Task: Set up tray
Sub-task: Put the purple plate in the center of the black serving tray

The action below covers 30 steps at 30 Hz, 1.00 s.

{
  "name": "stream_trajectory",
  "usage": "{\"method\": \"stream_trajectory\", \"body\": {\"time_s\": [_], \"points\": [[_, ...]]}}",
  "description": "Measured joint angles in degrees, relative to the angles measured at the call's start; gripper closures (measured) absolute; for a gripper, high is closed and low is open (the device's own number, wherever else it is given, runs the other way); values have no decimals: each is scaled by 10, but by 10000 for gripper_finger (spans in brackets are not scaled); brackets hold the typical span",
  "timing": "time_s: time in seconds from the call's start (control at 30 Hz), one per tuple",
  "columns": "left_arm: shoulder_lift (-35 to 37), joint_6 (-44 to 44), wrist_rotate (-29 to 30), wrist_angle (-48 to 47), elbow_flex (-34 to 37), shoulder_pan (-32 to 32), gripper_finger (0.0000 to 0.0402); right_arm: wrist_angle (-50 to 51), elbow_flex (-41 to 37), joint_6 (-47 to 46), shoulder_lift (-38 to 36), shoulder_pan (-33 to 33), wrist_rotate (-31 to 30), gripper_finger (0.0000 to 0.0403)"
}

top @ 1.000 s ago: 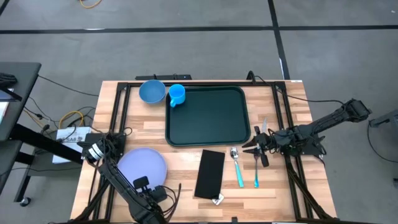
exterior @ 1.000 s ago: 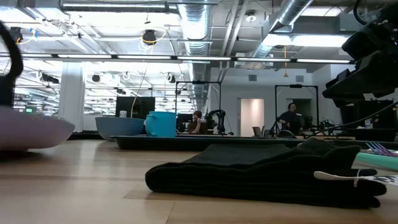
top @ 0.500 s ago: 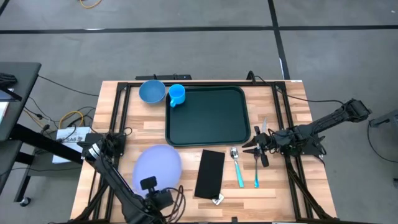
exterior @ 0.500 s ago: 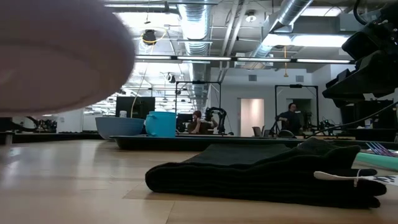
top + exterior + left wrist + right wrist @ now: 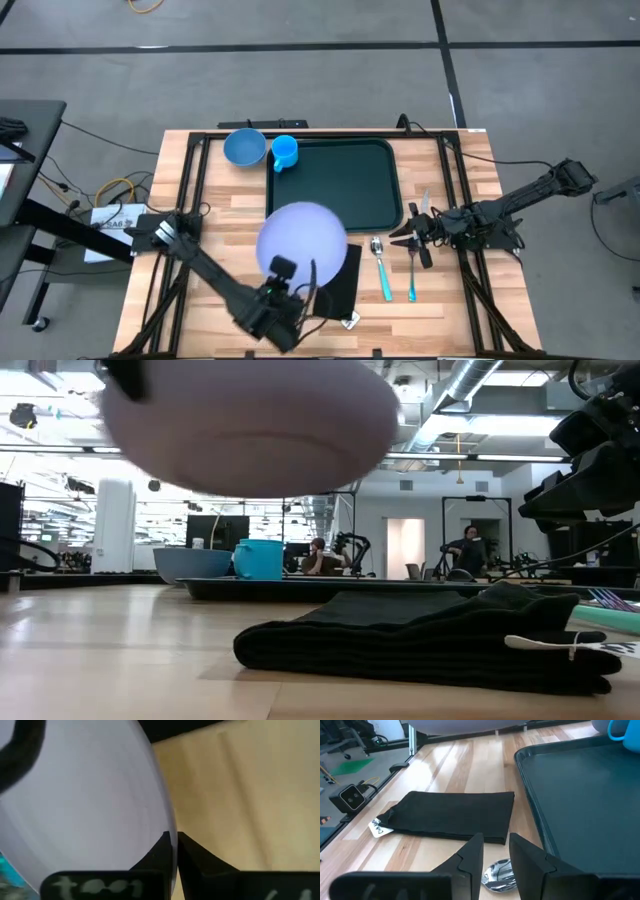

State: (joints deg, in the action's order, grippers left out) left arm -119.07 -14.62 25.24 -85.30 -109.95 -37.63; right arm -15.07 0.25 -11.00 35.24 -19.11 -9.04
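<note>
The lavender plate (image 5: 302,238) hangs in the air over the table, overlapping the near left corner of the dark green tray (image 5: 335,185) in the high view. My left gripper (image 5: 285,274) is shut on its near rim. The low view shows the plate's underside (image 5: 250,420) well above the tabletop. A blue cup (image 5: 285,152) stands at the tray's far left corner, with a blue bowl (image 5: 244,147) on the table beside it. My right gripper (image 5: 405,238) rests open at the table's right, above the fork (image 5: 495,872), holding nothing. My left gripper pinches the plate's rim (image 5: 169,832) on its near side between its two fingers (image 5: 161,856), one on the upper face and one beneath. The fingers slant down from the near side. The plate is lifted clear of the table, roughly level.
A black folded napkin (image 5: 340,285) lies near the front edge, partly under the plate in the high view. A spoon (image 5: 381,266) and a fork (image 5: 412,272) with teal handles lie to its right, close to my right gripper.
My left gripper has lifted the plate off the table's near left part and carried it up and toward the right and far side, toward the tray, rolling its wrist on the way. The plate, earlier flat on the wood, now hangs clear of it.
</note>
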Motion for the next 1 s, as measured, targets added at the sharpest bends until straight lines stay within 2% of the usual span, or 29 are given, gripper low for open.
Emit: {"method": "stream_trajectory", "body": {"time_s": [0.2,0.37,0.5,0.63,0.77,1.0], "points": [[0,172,38,1,0,76,401,0,0,0,0,0,0,316],[0,300,34,57,0,151,401,0,0,0,0,0,0,316],[0,391,10,127,0,204,401,0,0,0,0,0,0,316],[0,403,-30,132,5,256,401,0,0,0,0,0,0,316],[9,405,-49,135,50,291,401,0,0,0,0,0,0,316],[70,382,-53,129,82,299,401,-1,0,0,0,0,0,316]]}}
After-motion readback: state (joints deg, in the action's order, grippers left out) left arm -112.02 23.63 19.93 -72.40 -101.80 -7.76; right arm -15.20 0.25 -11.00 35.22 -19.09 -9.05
